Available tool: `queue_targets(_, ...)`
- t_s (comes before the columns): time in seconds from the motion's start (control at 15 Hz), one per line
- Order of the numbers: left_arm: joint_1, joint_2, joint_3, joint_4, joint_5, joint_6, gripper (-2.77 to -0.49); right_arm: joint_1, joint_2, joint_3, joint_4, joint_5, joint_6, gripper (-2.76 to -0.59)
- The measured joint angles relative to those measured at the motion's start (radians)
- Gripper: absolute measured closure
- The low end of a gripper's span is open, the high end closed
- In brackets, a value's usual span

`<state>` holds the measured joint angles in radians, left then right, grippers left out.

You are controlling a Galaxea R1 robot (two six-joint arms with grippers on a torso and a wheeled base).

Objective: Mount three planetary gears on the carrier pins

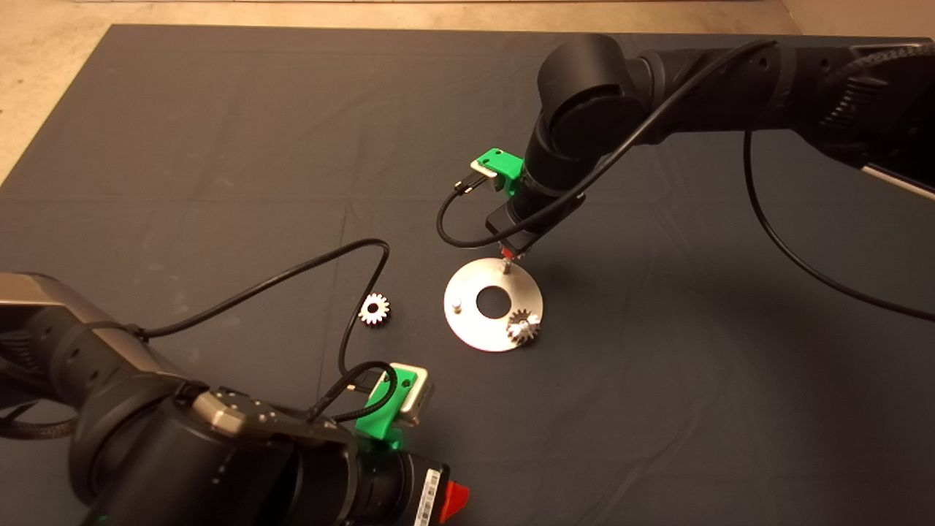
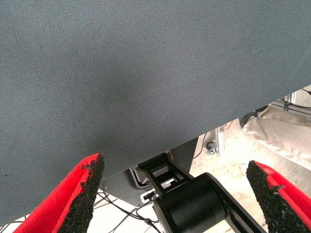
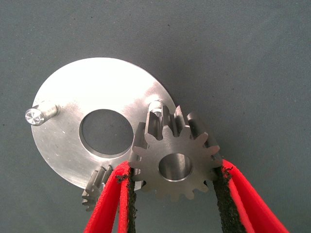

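Right hand (image 3: 172, 194) was clamped on one of the gears (image 3: 175, 162), red fingers (image 3: 119, 199) pinching it from both sides by the teeth, centre hole facing the wrist camera. It hung right over the round silver plate (image 1: 467, 321), at the plate's far edge in the head view, just beside the pin (image 3: 155, 108) there. Gear wasn't on that pin though; from the wrist view the pin poked up just past the gear's rim, not through the hole. Can't really say whether the gear was touching the plate or sitting a bit above it.

Second gear (image 1: 523, 326) was already sitting on the plate at its near right edge, where a pin would be, and it also peeked out behind a red finger in the right wrist view. Third pin (image 1: 456, 303) stood bare on the left side of the plate, with the big centre hole (image 1: 493, 302) between it and the others.

Last gear (image 1: 375, 309) was lying flat on the dark mat (image 1: 219, 146) to the left of the plate, near it but not touching, with nothing holding it.

Left hand (image 2: 177, 187) was parked down at the bottom edge of the head view, near the middle, well away from the plate. Fingers spread wide apart with nothing between them, and its wrist camera only showed the mat's edge and some floor and cables beyond it.
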<state>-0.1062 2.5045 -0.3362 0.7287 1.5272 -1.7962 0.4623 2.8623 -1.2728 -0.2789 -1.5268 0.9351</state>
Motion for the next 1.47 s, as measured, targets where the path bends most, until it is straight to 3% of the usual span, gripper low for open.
queue_targets(0.2,0.000,0.000,0.000,0.000,0.000,0.000,-2.08,-0.006,0.000,0.000,0.000,0.000,0.000,-0.89)
queue_targets(0.53,-0.003,-0.003,0.000,0.000,0.000,0.000,-2.08,-0.078,0.000,0.001,-0.004,-0.001,-0.001,-0.89)
queue_targets(1.47,-0.019,-0.003,0.000,0.000,0.000,0.000,-2.08,-0.082,0.003,-0.048,-0.011,0.001,-0.025,-0.89)
